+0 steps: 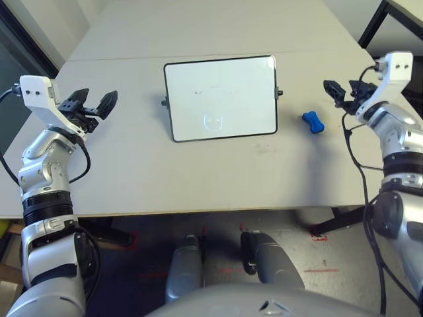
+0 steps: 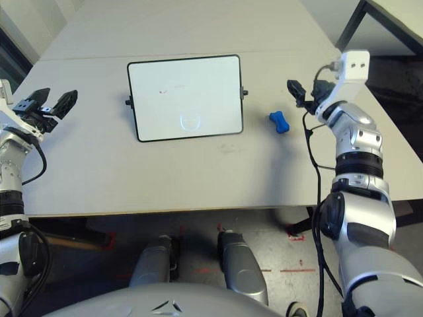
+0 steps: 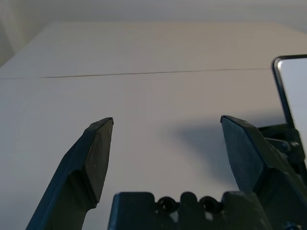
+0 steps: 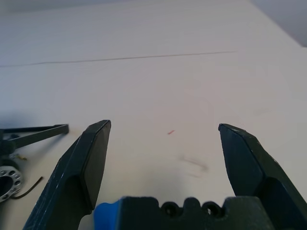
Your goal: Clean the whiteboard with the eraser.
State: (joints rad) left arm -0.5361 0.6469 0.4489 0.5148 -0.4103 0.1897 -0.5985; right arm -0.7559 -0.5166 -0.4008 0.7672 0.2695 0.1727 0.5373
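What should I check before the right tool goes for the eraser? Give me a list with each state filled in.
1. Right tool open and empty: ok, its fingers stand apart with nothing between them.
2. Left tool empty: ok, open, off to the left of the board.
3. Eraser free to grasp: ok, it lies on the table, apart from the board.
4. Right tool lined up with the eraser: not ok, the eraser is not between the fingers.
5. Board clean: not ok, small red marks remain.
6. Board firmly held against wiping: cannot tell.
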